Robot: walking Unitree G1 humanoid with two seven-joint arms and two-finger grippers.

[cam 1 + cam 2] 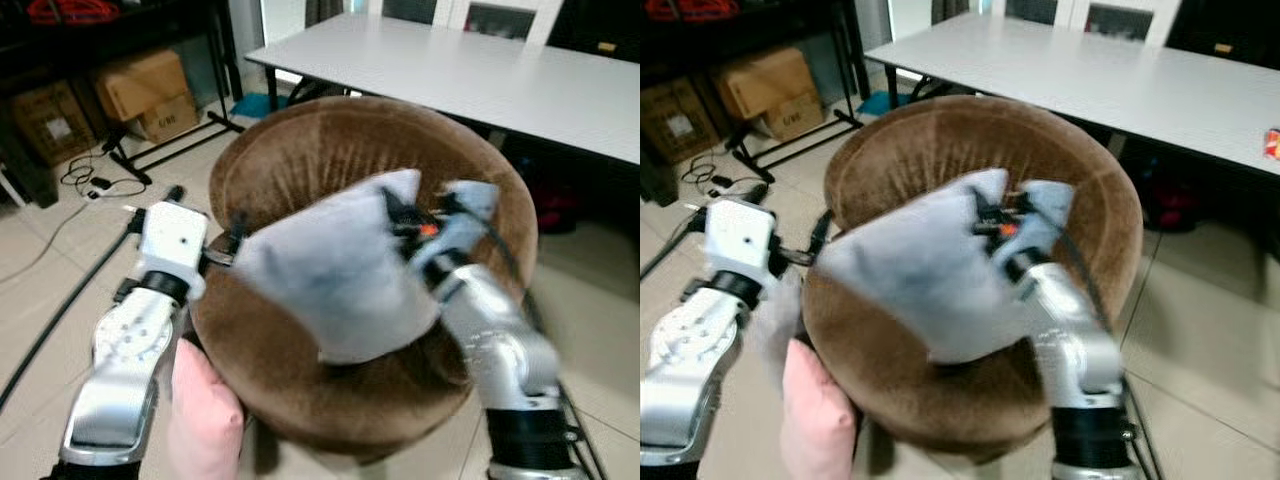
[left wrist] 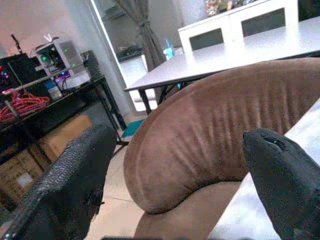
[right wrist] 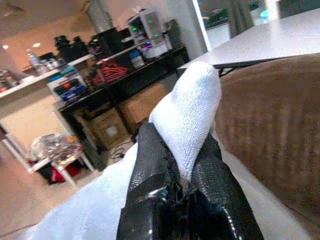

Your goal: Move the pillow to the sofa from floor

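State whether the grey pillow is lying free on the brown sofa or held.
Held: the right gripper is shut on a corner of the grey pillow above the brown sofa.

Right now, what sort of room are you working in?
Probably a lived-in home living or dining room: a round brown sofa chair, a long white table, and cardboard boxes beside a cluttered equipment shelf.

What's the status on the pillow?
Right gripper shut on pillow, held over the brown sofa. Left gripper open beside the sofa's edge. Pink cushion against the sofa's front.
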